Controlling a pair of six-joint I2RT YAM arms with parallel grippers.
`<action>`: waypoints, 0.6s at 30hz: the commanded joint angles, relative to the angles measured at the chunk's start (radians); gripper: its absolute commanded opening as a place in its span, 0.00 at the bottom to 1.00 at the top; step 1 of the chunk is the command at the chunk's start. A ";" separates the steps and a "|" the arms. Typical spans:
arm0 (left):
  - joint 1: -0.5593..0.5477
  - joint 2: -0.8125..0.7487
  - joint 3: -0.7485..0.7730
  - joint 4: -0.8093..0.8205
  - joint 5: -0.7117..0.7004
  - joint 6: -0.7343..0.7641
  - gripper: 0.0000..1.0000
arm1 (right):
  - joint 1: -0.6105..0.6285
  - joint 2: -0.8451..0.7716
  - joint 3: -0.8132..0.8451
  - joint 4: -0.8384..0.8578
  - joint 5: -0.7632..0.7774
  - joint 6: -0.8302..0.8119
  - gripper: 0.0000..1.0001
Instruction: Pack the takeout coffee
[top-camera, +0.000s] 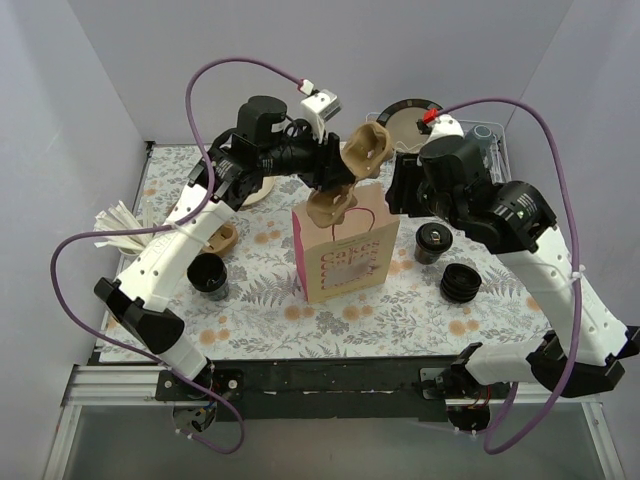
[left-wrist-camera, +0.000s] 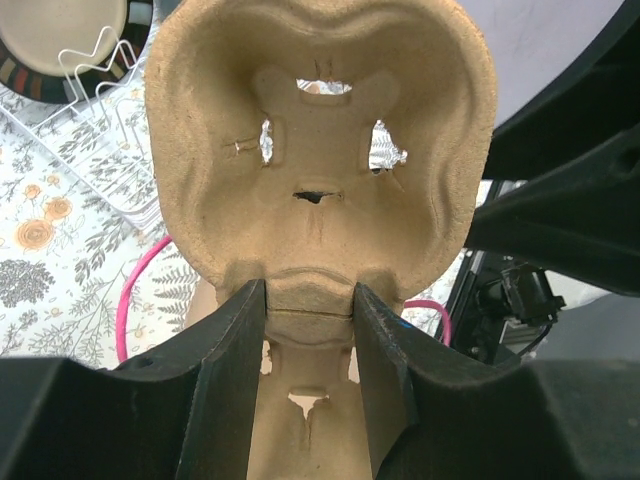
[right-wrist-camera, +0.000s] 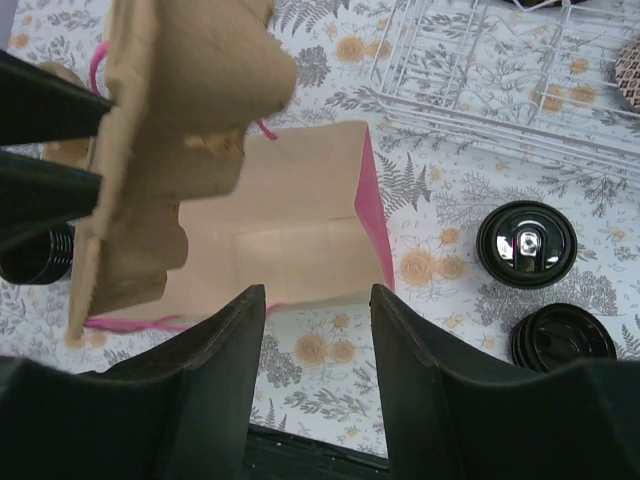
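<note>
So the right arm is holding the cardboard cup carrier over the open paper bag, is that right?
Not quite: the left gripper holds the cardboard cup carrier over the open paper bag. The left wrist view shows it clamped between that gripper's jaws; the right gripper is open and empty.

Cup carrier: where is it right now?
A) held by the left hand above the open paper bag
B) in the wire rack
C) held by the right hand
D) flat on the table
A: the left hand is clamped on the pulp cup carrier, which hangs over the open paper bag, while the right hand stands open.
</note>
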 joint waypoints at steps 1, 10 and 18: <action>-0.014 -0.049 -0.029 -0.009 -0.043 0.062 0.00 | -0.025 0.048 0.050 0.036 0.039 -0.034 0.55; -0.037 -0.097 -0.105 -0.035 -0.132 0.135 0.00 | -0.129 0.011 -0.158 0.217 -0.132 -0.072 0.54; -0.041 -0.138 -0.149 -0.046 -0.106 0.134 0.00 | -0.190 -0.031 -0.283 0.268 -0.225 -0.120 0.51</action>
